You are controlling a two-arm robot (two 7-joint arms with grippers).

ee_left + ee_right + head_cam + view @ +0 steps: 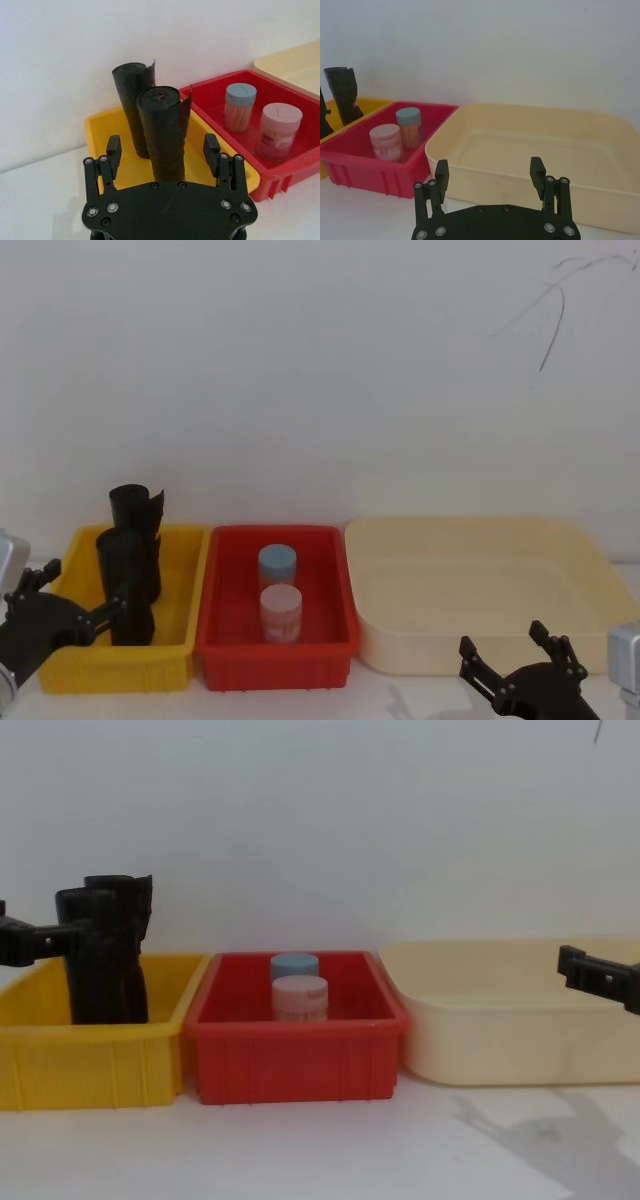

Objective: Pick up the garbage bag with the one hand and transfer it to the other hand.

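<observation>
Grippers both stand wide open, holding nothing. Left gripper (162, 148) straddles the upright garbage bag (161, 122) in the yellow bin (97, 127); right gripper (490, 171) sits near the cream tub (530, 112).

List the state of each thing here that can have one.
garbage bag: upright in the yellow bin, ungripped.
second black roll: upright behind it.
left gripper: fingers open, flanking the garbage bag.
right gripper: fingers open, holding nothing.
blue-lidded jar: upright, closed, in the red bin.
pink-lidded jar: upright, closed, same bin.
</observation>
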